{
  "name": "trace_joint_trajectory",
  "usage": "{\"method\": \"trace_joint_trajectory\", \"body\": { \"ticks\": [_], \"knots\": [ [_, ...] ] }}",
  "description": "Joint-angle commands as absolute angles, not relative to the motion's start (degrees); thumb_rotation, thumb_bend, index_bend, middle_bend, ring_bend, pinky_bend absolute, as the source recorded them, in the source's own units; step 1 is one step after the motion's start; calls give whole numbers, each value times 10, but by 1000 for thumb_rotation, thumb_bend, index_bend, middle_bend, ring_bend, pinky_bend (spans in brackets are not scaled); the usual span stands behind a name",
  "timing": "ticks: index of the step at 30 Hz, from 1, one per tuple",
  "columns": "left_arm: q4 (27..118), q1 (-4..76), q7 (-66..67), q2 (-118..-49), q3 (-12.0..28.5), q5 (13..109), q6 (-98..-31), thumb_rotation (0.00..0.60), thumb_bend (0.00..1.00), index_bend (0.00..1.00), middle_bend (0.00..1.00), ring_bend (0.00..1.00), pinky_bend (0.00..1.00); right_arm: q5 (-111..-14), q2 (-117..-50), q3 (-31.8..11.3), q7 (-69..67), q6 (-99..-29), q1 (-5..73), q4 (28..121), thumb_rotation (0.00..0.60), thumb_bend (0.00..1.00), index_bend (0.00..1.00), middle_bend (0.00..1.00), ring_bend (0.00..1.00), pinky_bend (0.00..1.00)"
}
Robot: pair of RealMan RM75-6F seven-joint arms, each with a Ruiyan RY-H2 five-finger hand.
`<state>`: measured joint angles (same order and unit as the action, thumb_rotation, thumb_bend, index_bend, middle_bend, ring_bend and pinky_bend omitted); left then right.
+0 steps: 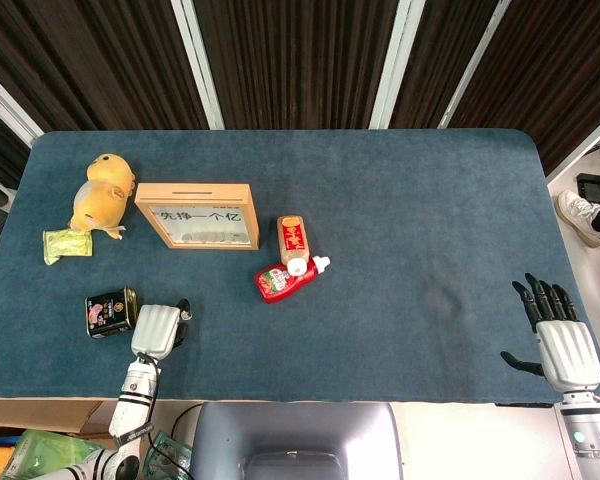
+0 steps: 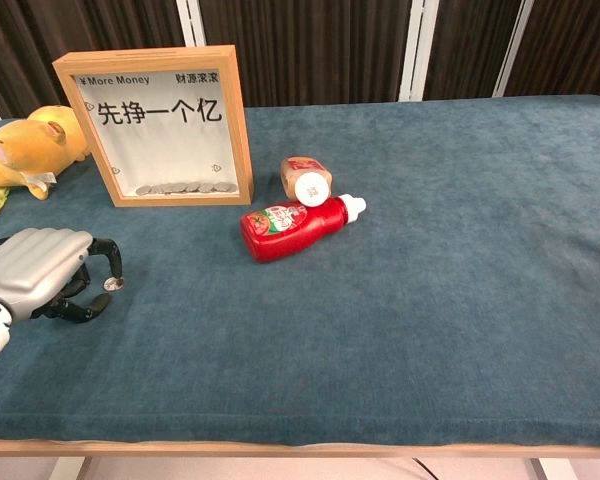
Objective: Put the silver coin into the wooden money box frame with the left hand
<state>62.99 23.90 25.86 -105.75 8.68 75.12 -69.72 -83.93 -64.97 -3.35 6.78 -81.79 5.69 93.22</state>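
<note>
The silver coin (image 2: 108, 285) lies flat on the blue cloth near the table's front left, half covered by a dark fingertip. My left hand (image 2: 42, 275) sits low over the cloth with its fingers curled above the coin and the thumb underneath, apart from it. From the head view the left hand (image 1: 156, 329) partly hides the coin. The wooden money box frame (image 2: 165, 125) stands upright behind it, with several coins inside at the bottom, and its top slot shows on the frame (image 1: 197, 214) from above. My right hand (image 1: 563, 340) rests empty, fingers spread, at the front right edge.
A small black tin (image 1: 110, 311) lies just left of the left hand. A yellow plush toy (image 2: 30, 145) and a green packet (image 1: 65, 244) lie left of the frame. A red sauce bottle (image 2: 290, 225) and a brown bottle (image 2: 306, 178) lie right of it.
</note>
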Motion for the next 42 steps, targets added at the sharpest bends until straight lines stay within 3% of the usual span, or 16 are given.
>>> {"method": "trace_joint_trajectory", "body": {
  "ticks": [1,42],
  "knots": [
    [628,240,261,-1059,86,750,-697,600,379,458,1000,1000,1000,-839,-649,-34,67,-818,57,932,600,156,0,0,0,0],
    [618,251,275,-1063,83,735,-696,600,379,441,1000,1000,1000,-839,-647,-33,67,-818,57,935,600,156,0,0,0,0]
  ]
}}
